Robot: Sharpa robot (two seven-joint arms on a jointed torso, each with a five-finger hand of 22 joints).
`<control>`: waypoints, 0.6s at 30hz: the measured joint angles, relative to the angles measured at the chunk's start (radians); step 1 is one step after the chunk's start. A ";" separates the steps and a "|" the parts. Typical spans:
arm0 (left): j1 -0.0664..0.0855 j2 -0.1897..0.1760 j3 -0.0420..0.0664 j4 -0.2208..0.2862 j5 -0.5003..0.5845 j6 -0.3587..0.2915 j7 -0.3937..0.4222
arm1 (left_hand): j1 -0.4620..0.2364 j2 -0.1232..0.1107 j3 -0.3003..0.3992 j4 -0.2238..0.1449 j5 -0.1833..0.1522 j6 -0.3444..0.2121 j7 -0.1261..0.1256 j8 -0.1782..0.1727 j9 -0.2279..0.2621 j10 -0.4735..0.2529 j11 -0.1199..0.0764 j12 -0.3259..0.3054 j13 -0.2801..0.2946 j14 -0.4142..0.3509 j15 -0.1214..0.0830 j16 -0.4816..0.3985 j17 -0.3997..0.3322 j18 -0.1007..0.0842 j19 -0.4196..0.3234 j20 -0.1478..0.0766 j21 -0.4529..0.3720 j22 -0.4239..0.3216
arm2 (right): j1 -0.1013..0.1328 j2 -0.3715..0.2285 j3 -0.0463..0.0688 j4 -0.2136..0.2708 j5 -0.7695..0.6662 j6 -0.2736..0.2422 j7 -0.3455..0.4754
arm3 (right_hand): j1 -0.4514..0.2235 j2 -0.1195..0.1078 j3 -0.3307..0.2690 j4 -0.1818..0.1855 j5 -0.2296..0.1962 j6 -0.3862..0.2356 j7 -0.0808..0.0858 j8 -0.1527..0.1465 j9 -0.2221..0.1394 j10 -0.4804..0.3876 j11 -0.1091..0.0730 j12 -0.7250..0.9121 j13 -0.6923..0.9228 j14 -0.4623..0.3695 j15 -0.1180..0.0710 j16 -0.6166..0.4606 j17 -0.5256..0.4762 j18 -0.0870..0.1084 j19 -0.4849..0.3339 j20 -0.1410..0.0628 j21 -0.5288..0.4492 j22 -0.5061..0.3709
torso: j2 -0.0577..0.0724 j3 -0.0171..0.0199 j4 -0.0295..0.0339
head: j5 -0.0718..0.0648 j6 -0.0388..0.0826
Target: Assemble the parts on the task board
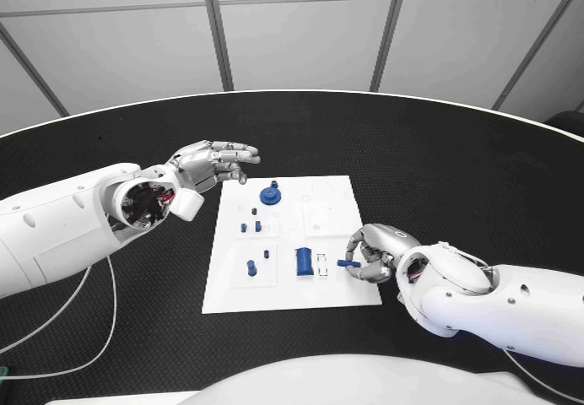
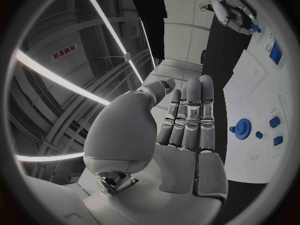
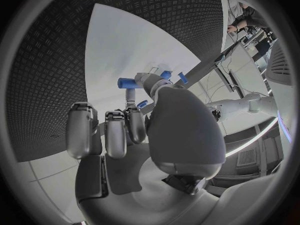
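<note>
Head view: right hand (image 1: 372,253) pinching a small blue peg (image 1: 348,264) over the task board (image 1: 328,291) near edge. Left hand (image 1: 217,164) empty, fingers loosely apart, beside the board.

Left wrist view: blue gear (image 2: 242,127) seated on the board.

Right wrist view: peg probably light, rigid, slippery; best gripped mid-shaft.

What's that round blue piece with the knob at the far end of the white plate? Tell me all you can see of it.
The round blue part looks like a small plastic gear: a toothed disc with a short knob sticking out beside it. It sits flat on the task board, near its far left corner. The left hand hovers close by without touching it.
</note>
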 measured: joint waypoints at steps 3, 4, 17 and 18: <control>0.000 -0.001 0.000 0.000 0.000 -0.001 0.000 | 0.000 0.000 0.000 0.000 0.000 0.000 0.000 0.000 0.000 0.000 0.000 0.000 0.000 0.000 0.000 0.000 0.000 0.000 0.000 0.000 0.000 0.000 | 0.001 0.014 0.002 -0.009 0.024 -0.001 0.002 | -0.008 0.000 0.000 0.000 0.003 -0.001 -0.001 0.000 0.000 0.000 0.000 0.000 0.000 0.000 0.000 0.000 0.000 0.000 0.000 0.000 0.002 0.000 | 0.000 0.0003 0.0004 | 0.002 0.000; 0.000 -0.001 0.000 0.000 0.000 -0.001 0.000 | 0.000 0.000 0.000 0.000 0.000 0.000 0.000 0.000 0.000 0.000 0.000 0.000 0.000 0.000 0.000 0.000 0.000 0.000 0.000 0.000 0.000 0.000 | 0.001 0.018 0.002 -0.012 0.028 -0.001 0.003 | -0.008 0.000 0.000 0.000 0.004 -0.002 -0.002 0.000 0.000 0.000 0.000 0.000 0.000 0.000 0.000 0.000 0.000 0.000 0.000 0.000 0.002 0.000 | 0.000 0.0003 0.0004 | 0.003 0.000; 0.000 0.003 0.000 0.000 0.000 0.000 0.000 | 0.000 0.000 0.000 0.000 0.000 0.000 0.000 0.000 0.000 0.000 0.000 0.000 -0.001 0.000 0.000 0.000 0.000 0.000 0.000 0.000 0.000 0.000 | 0.002 0.105 0.004 -0.091 0.072 0.019 0.008 | -0.100 -0.010 0.002 0.039 -0.017 -0.004 -0.004 0.021 0.034 0.001 -0.008 0.004 0.000 0.002 -0.009 0.000 0.000 0.000 -0.004 -0.004 0.002 0.000 | 0.001 0.0006 0.0014 | 0.003 0.002; 0.000 0.003 0.000 0.000 0.000 0.000 0.000 | 0.000 0.000 0.000 0.000 0.000 0.000 0.000 0.000 0.000 0.000 0.000 0.000 -0.001 0.000 0.000 0.000 0.000 0.000 0.000 0.000 0.000 0.000 | 0.002 0.110 0.004 -0.095 0.072 0.021 0.008 | -0.109 -0.010 0.004 0.043 -0.017 -0.004 -0.004 0.021 0.034 0.003 -0.010 0.008 0.000 0.003 -0.010 0.000 0.000 0.000 -0.001 -0.006 0.002 0.000 | 0.001 0.0007 0.0014 | 0.003 0.002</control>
